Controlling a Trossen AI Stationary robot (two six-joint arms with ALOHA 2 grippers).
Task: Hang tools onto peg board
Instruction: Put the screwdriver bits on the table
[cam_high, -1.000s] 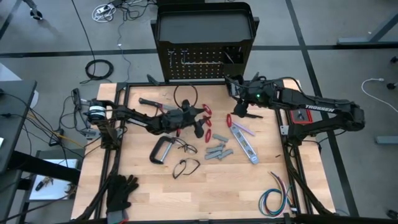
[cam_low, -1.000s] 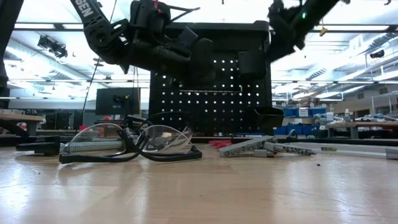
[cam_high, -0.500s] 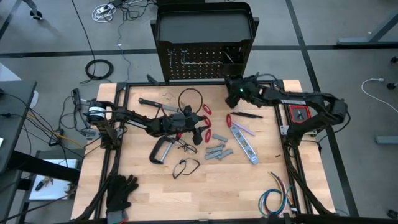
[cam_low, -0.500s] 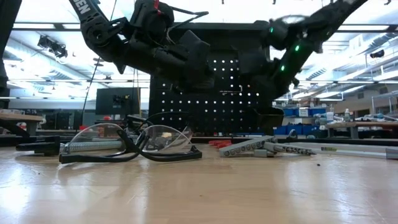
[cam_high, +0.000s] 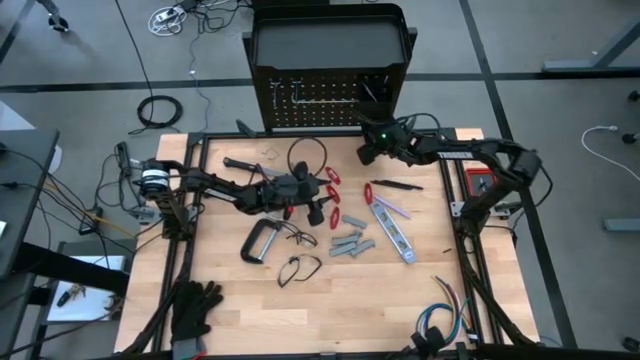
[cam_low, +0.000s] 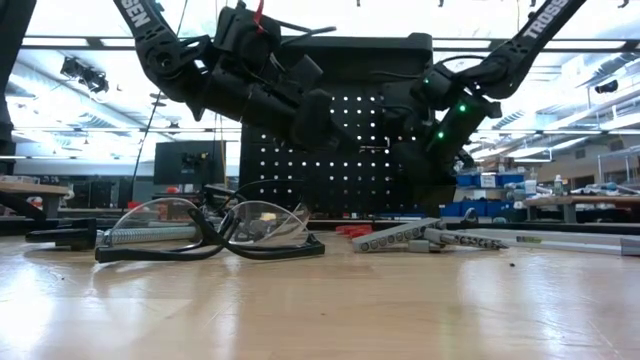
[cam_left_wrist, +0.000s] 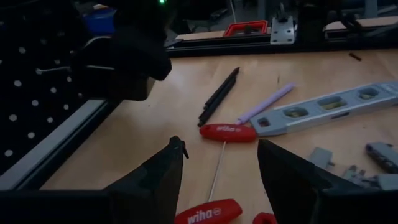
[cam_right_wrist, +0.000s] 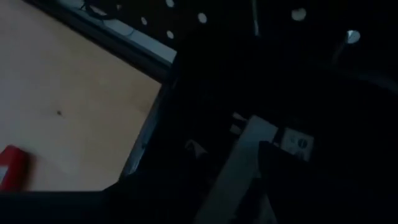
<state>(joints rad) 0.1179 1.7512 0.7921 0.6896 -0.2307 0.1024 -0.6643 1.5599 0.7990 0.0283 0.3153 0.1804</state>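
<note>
Black peg board (cam_high: 328, 60) stands at the surface's far edge in our high view, the right pincer (cam_high: 368, 150) just before it, grip unclear. Through the left wrist view we see the left pincer (cam_left_wrist: 221, 165) spread above red-handled tools (cam_left_wrist: 227, 132).

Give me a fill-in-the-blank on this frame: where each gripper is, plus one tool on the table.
1. The right gripper is at the foot of the upright black ____.
2. The left gripper has its fingers open over T-handle tools with ____ grips.
3. In the high view, the black C-clamp lies beside the ____ arm.
4. The long spirit level lies ____ on the table.

Missing words: peg board; red; left; flat
</note>
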